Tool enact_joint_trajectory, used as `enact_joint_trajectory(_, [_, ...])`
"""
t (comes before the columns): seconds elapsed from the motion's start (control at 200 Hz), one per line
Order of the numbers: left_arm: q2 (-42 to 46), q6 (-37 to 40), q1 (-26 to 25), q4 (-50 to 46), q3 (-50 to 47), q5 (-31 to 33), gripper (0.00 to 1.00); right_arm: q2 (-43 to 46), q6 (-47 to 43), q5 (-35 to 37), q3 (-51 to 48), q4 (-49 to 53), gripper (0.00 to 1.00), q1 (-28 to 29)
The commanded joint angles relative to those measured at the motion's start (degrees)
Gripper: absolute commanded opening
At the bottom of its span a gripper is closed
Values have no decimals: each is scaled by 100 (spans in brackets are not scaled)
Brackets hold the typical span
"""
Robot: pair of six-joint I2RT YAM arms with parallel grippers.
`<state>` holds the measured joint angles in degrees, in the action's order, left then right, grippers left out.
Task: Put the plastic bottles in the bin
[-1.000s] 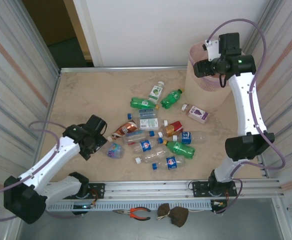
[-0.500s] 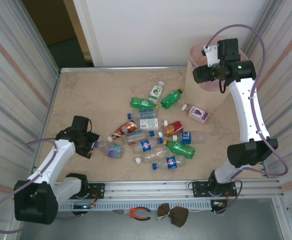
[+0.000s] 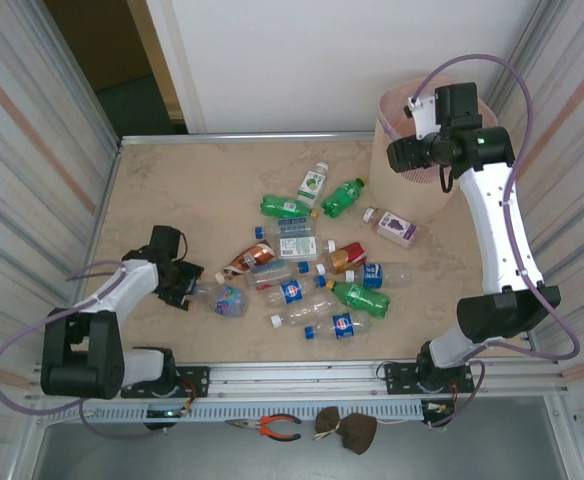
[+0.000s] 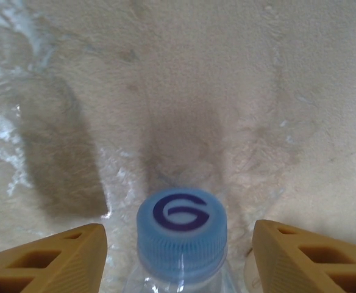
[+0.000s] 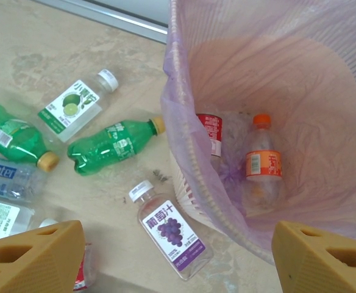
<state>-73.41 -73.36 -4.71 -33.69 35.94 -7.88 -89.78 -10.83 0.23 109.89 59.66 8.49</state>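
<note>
Top external view: how do the two arms sit?

Left arm (image 3: 112, 295) is folded low along the table (image 3: 182, 180). Its left gripper (image 4: 179, 238) is down near the surface, pointed at the cap end of a clear bottle (image 3: 224, 299). Right arm (image 3: 497, 215) stands tall with its wrist bent over, and the right gripper (image 5: 177, 244) hangs above the near rim of the bin (image 5: 179, 116).

And the claws?

On the left wrist camera the fingers stand apart on either side of the bottle's blue cap (image 4: 181, 215). There is a gap on each side, so nothing is gripped. On the right wrist camera the fingers are spread wide with nothing between them.

Counts?

One bin, at the far right corner of the table. Two plastic bottles lie inside it: a red-label bottle (image 5: 211, 137) and an orange-cap bottle (image 5: 263, 162). On the table I make it about fourteen more, in a loose cluster at the middle. Some overlap, so I cannot fix the number. Three are green, among them a green bottle (image 3: 360, 296) toward the near side. A grape-label bottle (image 5: 172, 235) lies just beside the bin.

What differs from a second ago?

The left arm has dropped and folded back toward its base, and the gripper has come down to the cap. The right arm has barely shifted. The bottles lie where they lay.
</note>
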Motion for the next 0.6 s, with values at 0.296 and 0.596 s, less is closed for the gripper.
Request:
enact_joint_trajectory(0.296, [-532, -29, 97, 329, 202, -49, 56, 413, -60, 185, -204, 42, 80, 83])
enact_joint_trajectory(0.596, [-460, -91, 104, 240, 176, 26, 50, 461, -86, 180, -415, 25, 80, 83])
